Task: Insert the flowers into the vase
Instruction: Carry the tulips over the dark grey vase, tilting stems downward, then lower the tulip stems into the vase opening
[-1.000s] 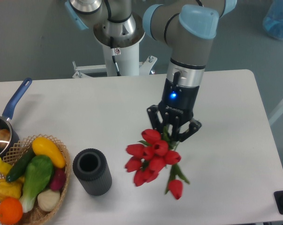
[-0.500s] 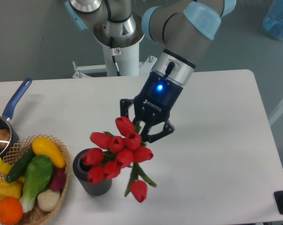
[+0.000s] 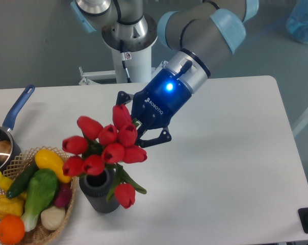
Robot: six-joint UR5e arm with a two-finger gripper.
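While grey floor lies behind, a white table holds a basket.

Even, diffuse overhead lighting; the white bench reads bright without blown highlights. Shadows are soft and faint, pooling beneath the vase and basket. A blue indicator glows on the wrist above the hand. Slight motion softness on the flowers; moderate resolution, no evident edge distortion.

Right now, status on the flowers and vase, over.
End effector shut on the flowers. Bunch tilted over the vase, stems still well above its mouth, not seated. Wicker basket close beside the vase, not blocking.
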